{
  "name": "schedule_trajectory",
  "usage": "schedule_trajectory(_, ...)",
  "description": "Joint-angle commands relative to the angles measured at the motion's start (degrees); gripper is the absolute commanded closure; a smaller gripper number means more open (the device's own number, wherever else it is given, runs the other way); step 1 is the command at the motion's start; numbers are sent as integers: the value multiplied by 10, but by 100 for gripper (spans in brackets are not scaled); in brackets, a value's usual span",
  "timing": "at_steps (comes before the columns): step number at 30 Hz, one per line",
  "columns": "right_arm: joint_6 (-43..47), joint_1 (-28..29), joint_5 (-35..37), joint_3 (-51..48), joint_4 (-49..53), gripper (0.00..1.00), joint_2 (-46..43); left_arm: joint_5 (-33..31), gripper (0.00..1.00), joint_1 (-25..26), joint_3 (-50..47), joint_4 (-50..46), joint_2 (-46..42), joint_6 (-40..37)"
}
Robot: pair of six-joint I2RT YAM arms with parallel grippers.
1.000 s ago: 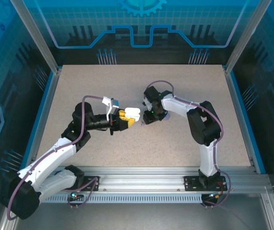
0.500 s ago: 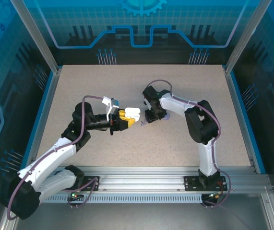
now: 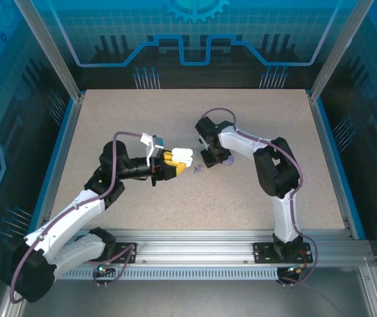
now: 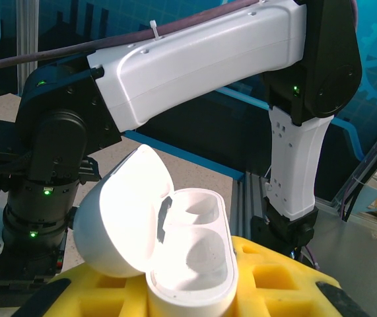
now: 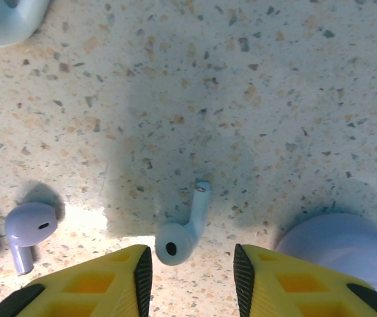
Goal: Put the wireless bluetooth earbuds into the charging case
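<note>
The left arm is reaching in high above the table [image 3: 109, 125], its hand [image 3: 175, 164] clamping the white charging case [image 4: 189, 264], lid open. Just beside the case, the right arm is bending steeply down, its hand [image 5: 191, 272] parted around one earbud [image 5: 183, 231] lying flat; another earbud [image 5: 28, 226] is lying nearby.
</note>
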State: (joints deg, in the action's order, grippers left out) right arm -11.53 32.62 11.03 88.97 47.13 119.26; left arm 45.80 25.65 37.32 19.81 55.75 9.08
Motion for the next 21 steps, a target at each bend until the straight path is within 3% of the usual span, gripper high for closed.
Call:
schedule_trajectory(1,9,5,-50,6,1,59,-31,-4,84,-3,6,3,-8,-5)
schedule_trajectory(4,1,0,-68,5,-11,59,-47,-3,84,-3,7,2,-10,-5)
schedule_trajectory(9,-12,-12,-38,25,2,61,-38,-3,84,-3,9,1,-11,-5)
schedule_trajectory(15,-31,-23,16,57,28,80,2,-3,84,-3,9,0,-12,-5)
schedule_trajectory(21,-29,-31,23,78,37,84,37,-4,84,-4,9,-4,-14,-7)
